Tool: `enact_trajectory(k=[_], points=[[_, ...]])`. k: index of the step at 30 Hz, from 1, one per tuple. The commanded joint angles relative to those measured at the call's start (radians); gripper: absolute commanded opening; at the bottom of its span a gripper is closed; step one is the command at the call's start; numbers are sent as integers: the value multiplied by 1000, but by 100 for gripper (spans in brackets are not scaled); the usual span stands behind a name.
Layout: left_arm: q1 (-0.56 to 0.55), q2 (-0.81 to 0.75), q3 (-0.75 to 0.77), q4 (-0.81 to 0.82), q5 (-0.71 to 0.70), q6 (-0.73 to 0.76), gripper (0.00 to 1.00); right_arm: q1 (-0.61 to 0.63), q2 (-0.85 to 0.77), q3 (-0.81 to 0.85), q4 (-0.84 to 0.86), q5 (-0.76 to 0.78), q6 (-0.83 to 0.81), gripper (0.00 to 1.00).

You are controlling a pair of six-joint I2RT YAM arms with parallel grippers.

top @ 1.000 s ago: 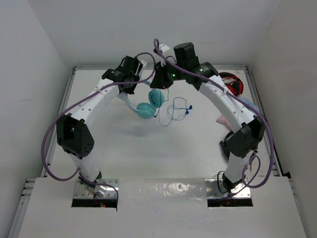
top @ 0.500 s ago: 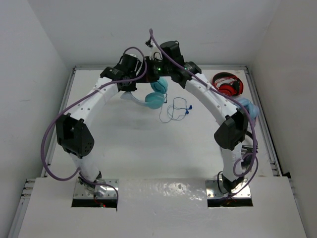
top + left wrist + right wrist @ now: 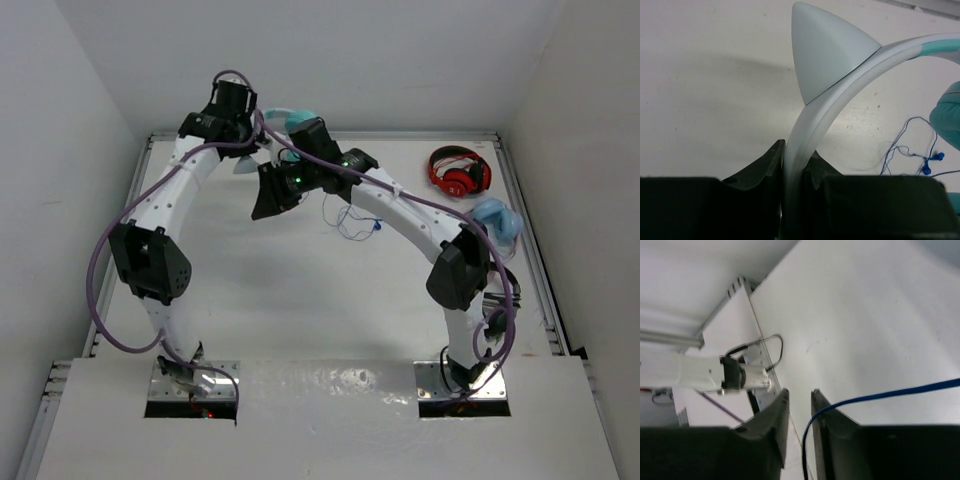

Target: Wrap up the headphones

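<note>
Left gripper (image 3: 796,150): clamped on pale headband (image 3: 840,85), headphones (image 3: 297,122) held aloft, upper centre of top view. Right gripper (image 3: 800,395): jaws slightly parted, blue cable (image 3: 890,392) running loose through gap; slack heaped on table (image 3: 300,300) mid-frame. Step: winding cable round headphones, likely early. Next: pinch cable, lead it round band, avoid snagging.

A fixed camera looks down from above and behind both arm bases over the white table (image 3: 300,300). The left wrist camera peers past the left gripper (image 3: 796,150), very close to the teal over-ear headphones (image 3: 840,95). The right wrist camera, tilted, looks past the right gripper (image 3: 800,397) across the table. All three show the thin blue cable (image 3: 890,393).
</note>
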Motion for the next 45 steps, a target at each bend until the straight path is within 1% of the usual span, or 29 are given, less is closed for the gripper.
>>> enact_trajectory(k=[1,2,4,6,8,9,11,13,14,16,17,19,20,22,23,25,26,27,28,29,32,33,35,38,39,41,42,44,45], points=[[2,14,111,84,-27,-12,0,39,-79,-15,-23,-30,-78,27],[5,18,125,85,-30,-9,0,43,-85,-33,-15,-19,-81,32],[7,24,157,91,-9,-6,0,41,-91,-55,0,27,-75,34],[7,30,179,96,12,-12,0,43,-70,-54,0,67,-46,40],[16,44,220,92,43,-25,0,43,-48,-40,-29,134,-32,42],[22,47,232,91,57,-28,0,41,-48,-46,-32,158,-31,46],[39,44,249,91,86,-34,0,43,-62,-121,10,225,-35,47],[45,38,257,91,127,-31,0,43,-109,-188,70,256,-57,45],[45,35,254,90,146,-31,0,43,-128,-263,151,282,-63,45],[45,27,254,87,202,-35,0,41,-185,-343,245,293,-92,44],[45,25,254,88,227,-35,0,39,-203,-427,346,312,-107,44],[45,15,254,91,278,-32,0,39,-246,-487,421,336,-140,44],[47,13,257,91,290,-31,0,33,-254,-536,487,339,-147,44],[45,8,268,93,324,-29,0,23,-277,-590,563,327,-131,45],[45,8,274,95,333,-28,0,6,-284,-650,666,311,-115,45],[45,5,289,99,358,-31,0,-14,-300,-719,788,259,-37,49],[45,5,295,101,362,-32,0,-34,-303,-792,927,239,-8,56],[45,5,300,102,367,-31,0,-42,-303,-828,999,221,44,60],[45,5,312,102,373,-28,0,-46,-301,-863,1125,208,58,65],[45,5,317,105,375,-25,0,-48,-301,-915,1165,210,57,69],[45,5,357,108,371,6,0,-49,-313,-978,1210,262,6,73],[45,5,369,108,359,30,0,-49,-323,-1001,1225,273,-33,74],[44,5,410,110,345,55,0,-51,-358,-1082,1291,280,-77,76],[44,1,444,114,338,98,0,-51,-372,-1169,1389,299,-92,83],[44,-2,447,114,345,110,0,-51,-354,-1175,1406,288,-106,88],[44,-8,446,111,356,118,0,-51,-312,-1144,1436,268,-106,89],[44,-13,446,110,368,124,0,-50,-260,-1127,1440,270,-101,89],[44,-18,446,108,378,129,0,-49,-197,-1066,1485,291,-79,93],[44,-24,449,108,379,130,0,-49,-124,-1045,1505,293,-75,94]])
